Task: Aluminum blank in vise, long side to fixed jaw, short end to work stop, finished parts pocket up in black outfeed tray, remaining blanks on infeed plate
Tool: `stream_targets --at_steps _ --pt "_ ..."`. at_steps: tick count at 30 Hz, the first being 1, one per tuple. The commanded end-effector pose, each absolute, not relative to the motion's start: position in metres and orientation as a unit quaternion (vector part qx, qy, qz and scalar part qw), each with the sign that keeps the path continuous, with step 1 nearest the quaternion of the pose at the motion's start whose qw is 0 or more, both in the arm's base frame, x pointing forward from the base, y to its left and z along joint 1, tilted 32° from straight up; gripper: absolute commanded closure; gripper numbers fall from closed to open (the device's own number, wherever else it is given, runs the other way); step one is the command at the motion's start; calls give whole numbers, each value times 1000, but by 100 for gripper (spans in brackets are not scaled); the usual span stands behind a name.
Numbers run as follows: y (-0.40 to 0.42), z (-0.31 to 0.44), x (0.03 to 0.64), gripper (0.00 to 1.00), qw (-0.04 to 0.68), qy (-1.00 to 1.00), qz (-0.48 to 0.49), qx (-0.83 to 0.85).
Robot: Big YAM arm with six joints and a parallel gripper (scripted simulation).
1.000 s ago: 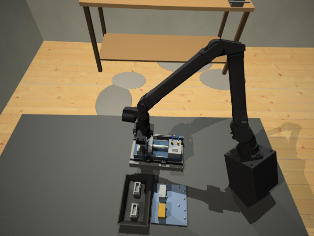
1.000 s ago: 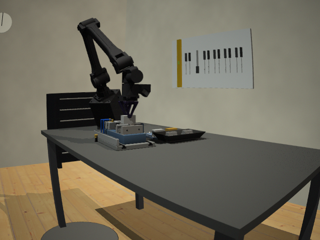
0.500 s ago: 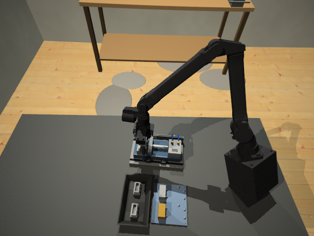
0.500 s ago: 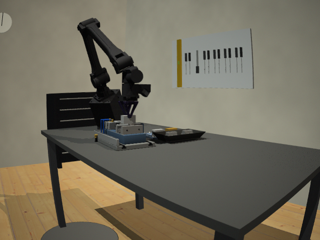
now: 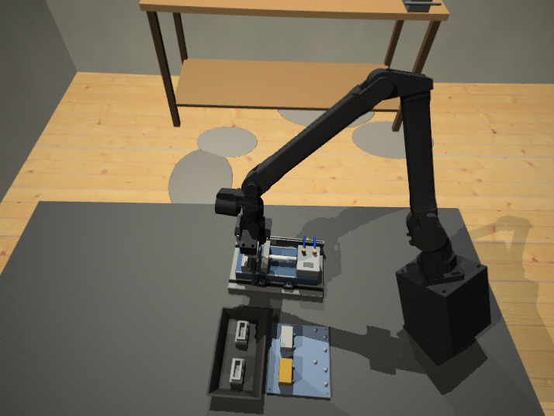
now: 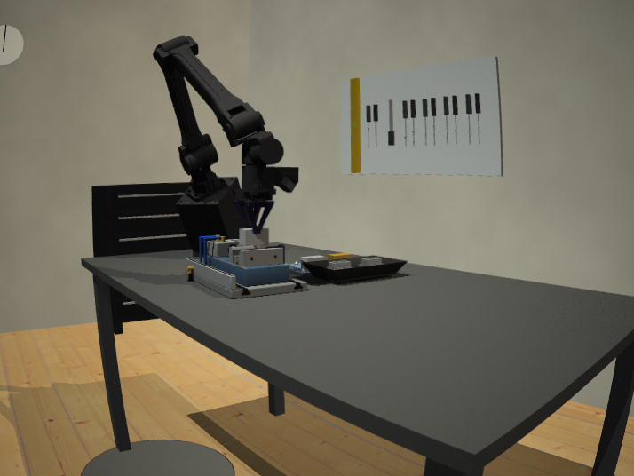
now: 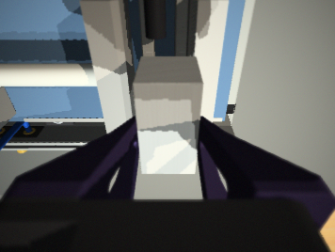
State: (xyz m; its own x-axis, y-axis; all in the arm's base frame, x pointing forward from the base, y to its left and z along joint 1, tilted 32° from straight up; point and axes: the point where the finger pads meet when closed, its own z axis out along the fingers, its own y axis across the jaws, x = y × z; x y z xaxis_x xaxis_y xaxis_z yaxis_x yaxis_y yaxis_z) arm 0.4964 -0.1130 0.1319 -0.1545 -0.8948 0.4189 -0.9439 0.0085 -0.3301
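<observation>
Noted at left: black outfeed tray (image 5: 216,358) (image 6: 352,273), with near finished part (image 5: 237,371) (image 6: 371,261) and far finished part (image 5: 241,332) (image 6: 338,265) inside, both flat, pocket up, long axes near-far.

Farther off, at left end of blue vise (image 5: 286,271) (image 6: 264,274) (image 7: 47,101): fixed jaw (image 5: 244,263) (image 6: 261,257) (image 7: 211,56). Just right of it, gripper (image 5: 255,264) (image 6: 256,231) (image 7: 167,125), pointing down, partly open, clamped across width of gray block (image 6: 253,235) (image 7: 167,110). Block upper part above jaw tops; long axis near-far, parallel to fixed jaw. Seating on low bars: cannot tell. Work stop (image 7: 155,21) beyond block's near end, gap visible in wrist view.

Right of tray: infeed plate (image 5: 306,380), bearing far gray blank (image 5: 286,338) (image 6: 312,257) and near brass blank (image 5: 285,371) (image 6: 338,255), long axes roughly near-far, beside pins.
</observation>
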Motion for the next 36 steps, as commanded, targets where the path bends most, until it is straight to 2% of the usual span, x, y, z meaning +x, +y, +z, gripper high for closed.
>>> stream_targets --at_steps 1,36 --pt "-117 122 496 100 49 -707 269 652" --pt "-118 125 493 100 46 -707 273 651"
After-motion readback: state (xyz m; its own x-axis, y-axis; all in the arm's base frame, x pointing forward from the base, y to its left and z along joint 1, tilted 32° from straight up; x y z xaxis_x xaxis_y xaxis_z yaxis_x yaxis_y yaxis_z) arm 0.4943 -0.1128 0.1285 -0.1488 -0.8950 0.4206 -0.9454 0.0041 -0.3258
